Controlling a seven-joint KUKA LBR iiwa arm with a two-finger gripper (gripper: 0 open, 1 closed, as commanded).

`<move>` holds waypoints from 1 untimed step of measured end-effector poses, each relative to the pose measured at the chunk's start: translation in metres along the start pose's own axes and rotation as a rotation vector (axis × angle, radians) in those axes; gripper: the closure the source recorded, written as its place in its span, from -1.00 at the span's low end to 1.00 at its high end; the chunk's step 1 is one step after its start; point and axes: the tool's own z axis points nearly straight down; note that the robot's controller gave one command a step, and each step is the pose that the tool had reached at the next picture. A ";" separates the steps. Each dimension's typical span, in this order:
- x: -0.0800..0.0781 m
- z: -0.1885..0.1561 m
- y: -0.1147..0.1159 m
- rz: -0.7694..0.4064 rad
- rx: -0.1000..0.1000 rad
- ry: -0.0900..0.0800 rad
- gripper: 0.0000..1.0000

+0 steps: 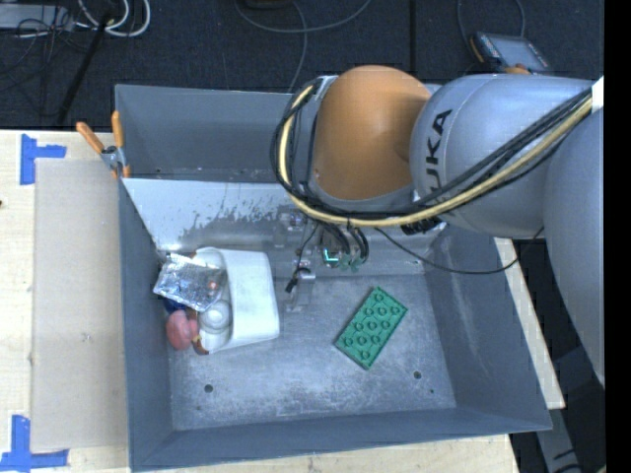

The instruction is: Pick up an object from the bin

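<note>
Found the hand [301, 282] low, just beside the white tub [246, 299] at three o'clock — perhaps placed for its near edge; could not tell its spread.

Grey metal bin [296, 387], floor scuffed pale. Green studded block plate [370, 326] lies flat on its own, right of centre. Heap on the left: white tub [253, 299], crinkled foil packet [187, 282] against its left edge, pink ball [179, 331] just below the packet.
</note>
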 end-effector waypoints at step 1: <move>0.033 0.118 0.061 -0.715 0.001 -0.015 -1.00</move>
